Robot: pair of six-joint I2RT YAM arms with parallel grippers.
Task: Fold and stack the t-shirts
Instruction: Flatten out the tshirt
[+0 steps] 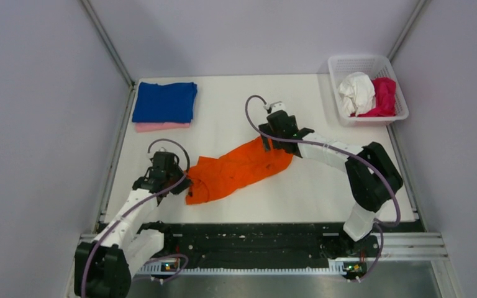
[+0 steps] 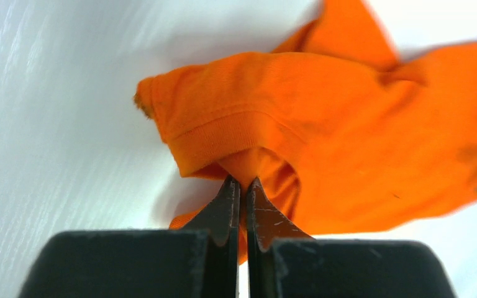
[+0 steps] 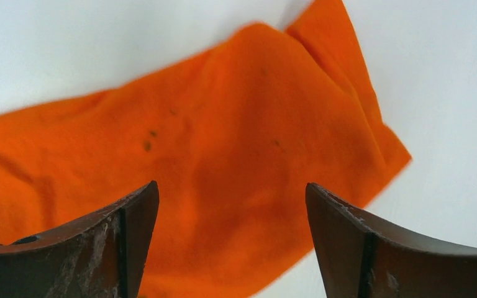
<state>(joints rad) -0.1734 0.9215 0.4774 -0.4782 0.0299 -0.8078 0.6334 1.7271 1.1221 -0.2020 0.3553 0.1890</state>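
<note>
The orange t-shirt (image 1: 239, 171) lies bunched in a long diagonal strip in the middle of the surface (image 1: 323, 180), between the two arms. The left claw (image 2: 243, 183) is pressed together on a small fold of its cloth at the near-left end, just under a stitched hem. The right claw (image 3: 231, 192) is spread wide over the far-right end and holds nothing. From these views I cannot tell whether its tips touch the cloth. The step in hand seems to be opening this shirt flat before any fold. To do it well, the right claw should probably go toward the edge of the cloth and not close on the thick middle – a grip there would take several layers and keep the wrinkles. When both ends are held, a slow pull apart, low over the surface, should stretch the shirt without tearing it out of the left pinch, which is quite shallow. The blue t-shirt (image 1: 164, 101) is already folded on the pink t-shirt (image 1: 161, 126) at the far-left corner, while the white t-shirt (image 1: 357, 92) and the magenta t-shirt (image 1: 384, 96) are crumpled in the basket (image 1: 341, 62) – so much work is left.
</note>
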